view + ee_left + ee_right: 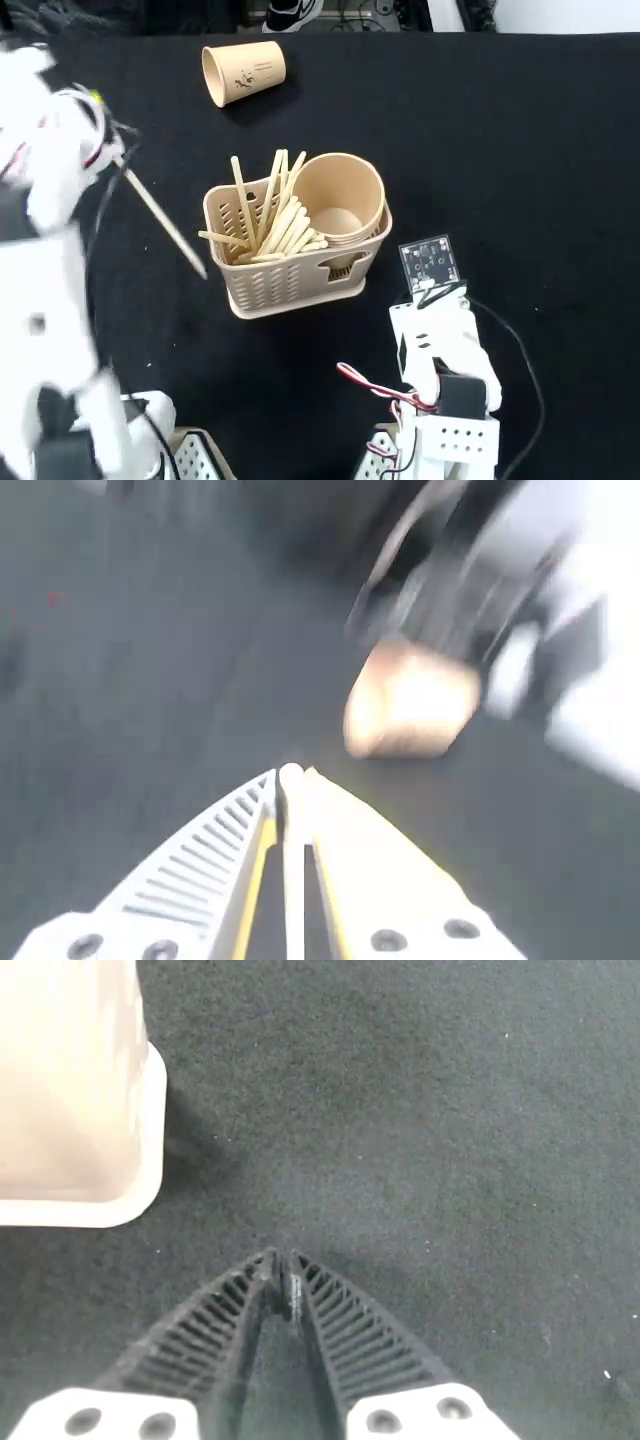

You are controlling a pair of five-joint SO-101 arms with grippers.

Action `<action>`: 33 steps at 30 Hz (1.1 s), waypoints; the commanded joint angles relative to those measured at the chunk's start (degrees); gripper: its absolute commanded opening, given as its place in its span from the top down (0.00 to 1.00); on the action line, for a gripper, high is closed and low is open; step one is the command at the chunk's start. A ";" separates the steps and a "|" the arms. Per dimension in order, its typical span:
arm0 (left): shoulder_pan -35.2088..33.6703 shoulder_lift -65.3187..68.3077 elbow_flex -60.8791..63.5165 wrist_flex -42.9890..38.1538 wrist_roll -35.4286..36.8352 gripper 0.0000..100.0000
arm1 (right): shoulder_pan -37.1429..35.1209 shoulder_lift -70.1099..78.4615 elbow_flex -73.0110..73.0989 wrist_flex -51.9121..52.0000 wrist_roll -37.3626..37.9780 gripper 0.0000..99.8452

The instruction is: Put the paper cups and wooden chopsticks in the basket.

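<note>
Chopstick [165,222] sits clamped in left pincer [290,780]; right pincer [280,1260] closed.

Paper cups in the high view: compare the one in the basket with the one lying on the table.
Pose: the upright paper cup stands mouth up, while the tipped paper cup lies on its side. Place: the upright paper cup sits inside the basket beside wooden chopsticks, while the tipped paper cup lies apart on the black table. Both are tan paper.
</note>
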 commanded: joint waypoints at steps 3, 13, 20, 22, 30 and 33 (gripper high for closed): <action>-0.31 -20.04 -0.92 -17.49 -5.80 0.97 | -0.79 -2.86 -0.22 0.44 0.00 0.99; 23.43 -36.04 16.84 -20.66 -9.49 0.97 | -0.79 -2.86 -0.22 0.44 0.00 0.99; 29.49 -37.01 30.20 -20.66 -16.35 0.97 | -0.79 -2.86 -0.22 0.44 0.00 0.99; 29.76 -37.01 32.40 -20.66 -16.35 0.97 | -0.79 -2.86 -0.22 0.44 0.00 0.99; 29.67 -37.01 36.18 -20.04 -16.35 0.97 | -0.79 -2.86 -0.22 0.44 0.00 0.99; 29.49 -37.01 35.47 -17.05 -16.26 0.93 | -0.79 -2.86 -0.22 0.44 0.00 0.99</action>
